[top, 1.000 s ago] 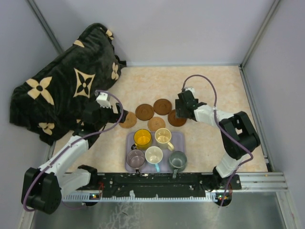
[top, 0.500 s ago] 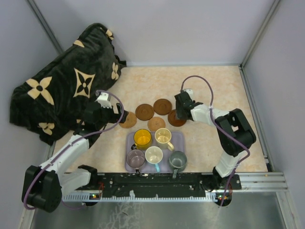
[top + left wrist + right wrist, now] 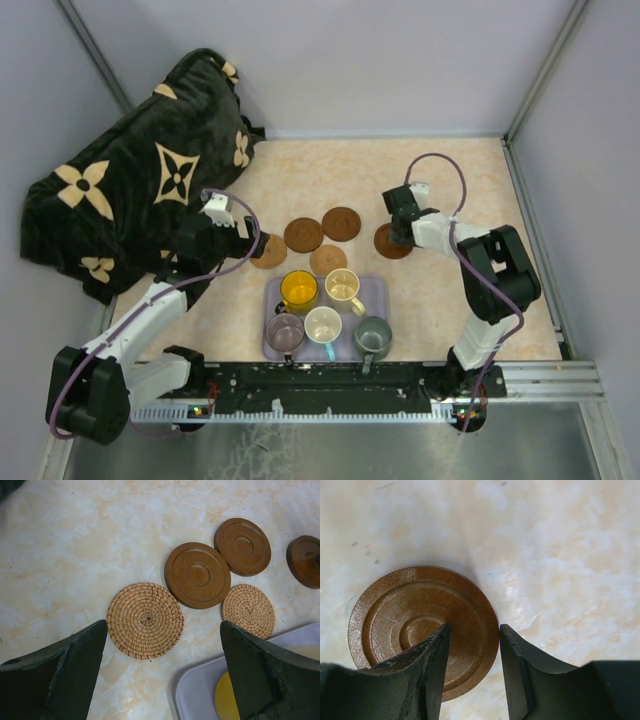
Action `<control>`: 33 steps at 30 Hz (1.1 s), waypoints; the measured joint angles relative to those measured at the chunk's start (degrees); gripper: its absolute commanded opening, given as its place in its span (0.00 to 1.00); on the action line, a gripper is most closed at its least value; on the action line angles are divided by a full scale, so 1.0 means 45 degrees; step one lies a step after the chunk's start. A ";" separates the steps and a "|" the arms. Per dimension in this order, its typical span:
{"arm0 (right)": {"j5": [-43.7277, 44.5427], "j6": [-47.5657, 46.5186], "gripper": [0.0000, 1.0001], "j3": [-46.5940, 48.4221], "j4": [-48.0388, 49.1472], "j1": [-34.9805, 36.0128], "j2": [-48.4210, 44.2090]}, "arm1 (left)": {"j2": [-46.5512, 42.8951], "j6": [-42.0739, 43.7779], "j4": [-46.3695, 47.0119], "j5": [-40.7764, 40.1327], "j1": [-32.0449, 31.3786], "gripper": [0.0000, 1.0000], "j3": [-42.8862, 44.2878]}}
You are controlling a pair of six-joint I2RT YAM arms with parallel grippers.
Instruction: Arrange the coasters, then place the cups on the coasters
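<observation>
Five coasters lie behind the lavender tray [image 3: 377, 296]: a woven coaster [image 3: 268, 251] [image 3: 145, 620], two dark wooden ones [image 3: 303, 234] [image 3: 341, 223], a second woven one [image 3: 328, 260], and a dark wooden coaster [image 3: 392, 243] [image 3: 395, 615] set apart to the right. My right gripper [image 3: 396, 234] [image 3: 474, 630] pinches that coaster's edge, one finger on its inner ring and the other against its rim. My left gripper [image 3: 250, 243] [image 3: 164, 624] hangs wide open over the left woven coaster. On the tray stand yellow [image 3: 298, 290], cream [image 3: 343, 286], mauve [image 3: 284, 331], white [image 3: 323, 325] and grey-green [image 3: 373, 337] cups.
A dark patterned blanket [image 3: 140, 170] is heaped at the back left, right beside the left arm. Grey walls close the table in at the back and on both sides. The tray sits against the near rail between the arm bases.
My right gripper's jaws have narrowed onto the dark coaster and slid it to the right, away from the other coasters. The left arm has not moved.
</observation>
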 measured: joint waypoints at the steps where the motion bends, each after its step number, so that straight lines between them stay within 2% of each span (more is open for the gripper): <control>1: 0.0010 0.0015 0.43 0.0000 0.0005 -0.0228 0.0000 | 0.0000 0.0000 -0.0005 -0.0005 0.0000 0.99 0.0000; 10: -0.0010 -0.0296 0.43 0.0078 0.0049 -0.1851 0.0034 | 0.0000 0.0000 0.0000 -0.0010 0.0000 0.99 0.0000; 33: -0.0073 -0.0806 0.44 0.1316 0.0087 -0.3109 0.1069 | 0.0204 0.0015 -0.0005 -0.0083 0.0000 0.99 0.0000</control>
